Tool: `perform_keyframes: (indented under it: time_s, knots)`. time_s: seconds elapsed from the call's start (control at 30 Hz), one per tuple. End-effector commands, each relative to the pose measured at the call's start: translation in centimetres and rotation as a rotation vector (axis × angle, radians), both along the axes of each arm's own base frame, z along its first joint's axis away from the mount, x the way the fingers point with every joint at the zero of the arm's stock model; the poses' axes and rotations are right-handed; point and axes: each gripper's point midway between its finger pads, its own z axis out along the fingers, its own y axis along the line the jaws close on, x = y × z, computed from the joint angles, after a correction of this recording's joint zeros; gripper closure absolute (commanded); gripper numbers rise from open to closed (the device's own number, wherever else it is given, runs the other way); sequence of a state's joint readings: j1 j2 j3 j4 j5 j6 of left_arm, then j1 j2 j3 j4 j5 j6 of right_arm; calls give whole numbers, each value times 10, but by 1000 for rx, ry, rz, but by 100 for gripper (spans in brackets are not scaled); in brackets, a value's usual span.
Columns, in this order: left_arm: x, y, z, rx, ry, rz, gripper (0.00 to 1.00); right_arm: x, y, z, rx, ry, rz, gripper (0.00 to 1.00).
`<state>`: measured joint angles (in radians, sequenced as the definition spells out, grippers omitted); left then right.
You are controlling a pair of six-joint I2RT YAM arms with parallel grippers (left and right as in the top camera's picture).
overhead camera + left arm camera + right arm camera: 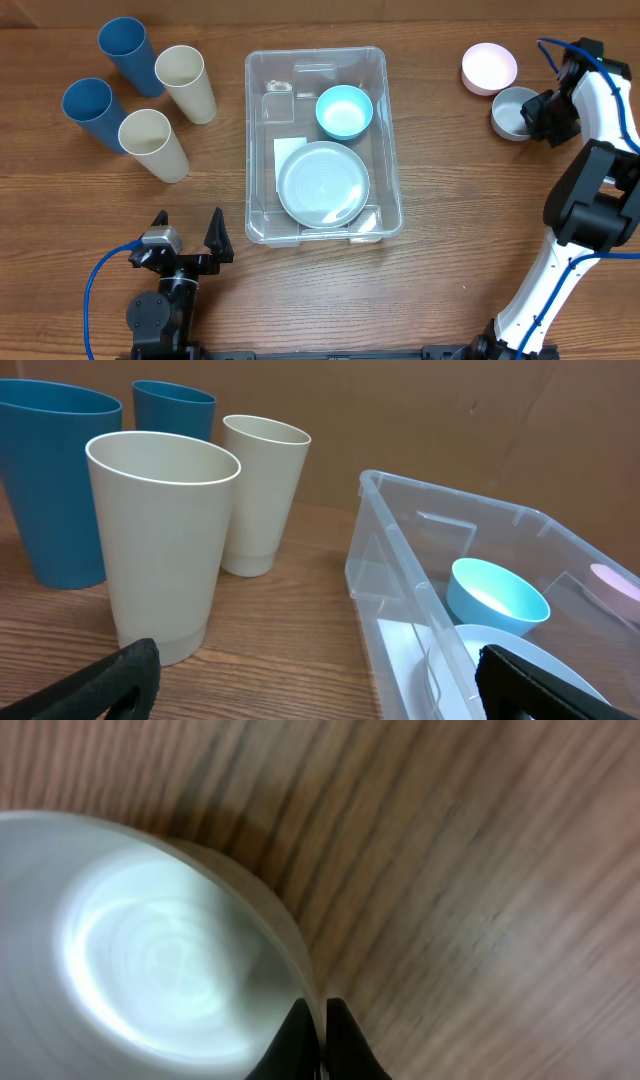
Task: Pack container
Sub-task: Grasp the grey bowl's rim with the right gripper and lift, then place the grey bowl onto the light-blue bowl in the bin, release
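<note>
The right gripper clamps the thin rim of the grey bowl, judged light, stiff and slippery, bound for the container.

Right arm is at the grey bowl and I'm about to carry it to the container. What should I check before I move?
1. Right gripper fingers closed astride the grey bowl rim: ok.
2. Grip firm enough to lift: cannot tell, the wrist view is blurred.
3. Pink bowl apart from the grey bowl: cannot tell, they sit very close.
4. Landing spot in the container: ok, the plate is bare beside the blue bowl.
5. Left gripper open and off the path: ok.
</note>
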<state>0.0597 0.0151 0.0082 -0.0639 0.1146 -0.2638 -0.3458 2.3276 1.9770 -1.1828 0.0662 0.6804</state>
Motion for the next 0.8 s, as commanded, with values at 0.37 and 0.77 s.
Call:
perform_keyframes:
  time_s: [0.37, 0.77]
  knots:
    - [0, 3, -1, -13, 3, 15, 0, 57, 149, 246, 103, -578, 488, 96]
    - [0, 3, -1, -13, 3, 15, 0, 37, 344, 177, -181, -369, 1006, 96]
